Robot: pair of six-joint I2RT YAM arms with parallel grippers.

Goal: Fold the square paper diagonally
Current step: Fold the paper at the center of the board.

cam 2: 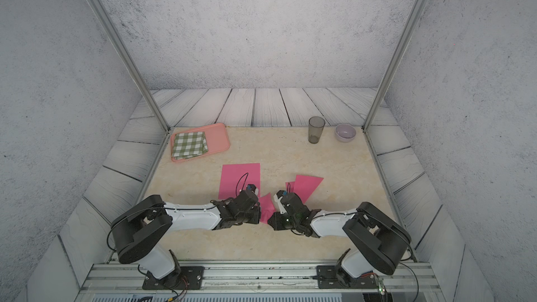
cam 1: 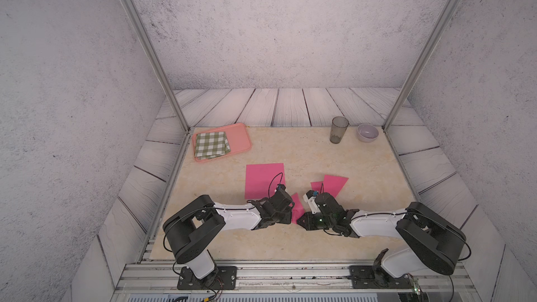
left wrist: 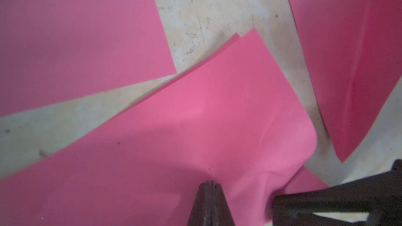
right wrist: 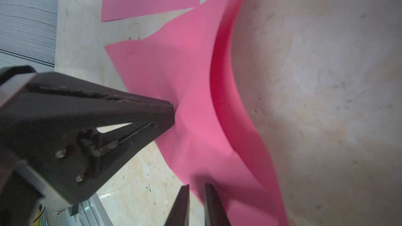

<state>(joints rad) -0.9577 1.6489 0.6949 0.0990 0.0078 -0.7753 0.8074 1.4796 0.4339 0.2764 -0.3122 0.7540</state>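
Three pink sheets lie on the beige table. One square paper (cam 1: 263,180) lies flat, untouched. Another pink paper (cam 1: 334,184) (left wrist: 195,116) is bent over itself between the arms, its far flap curling up (right wrist: 226,96). My left gripper (cam 1: 293,213) (left wrist: 210,182) is shut, with its tips pressed on this bent paper near its near corner; it shows as well in the right wrist view (right wrist: 173,110). My right gripper (cam 1: 299,220) (right wrist: 196,185) faces it, jaws a narrow gap apart at the paper's near edge, gripping nothing.
A pink tray (cam 1: 242,136) with a folded green checked cloth (cam 1: 210,143) sits at the back left. A grey tumbler (cam 1: 338,129) and a pale lilac bowl (cam 1: 367,132) stand at the back right. Metal posts (cam 1: 177,111) rise at both back corners.
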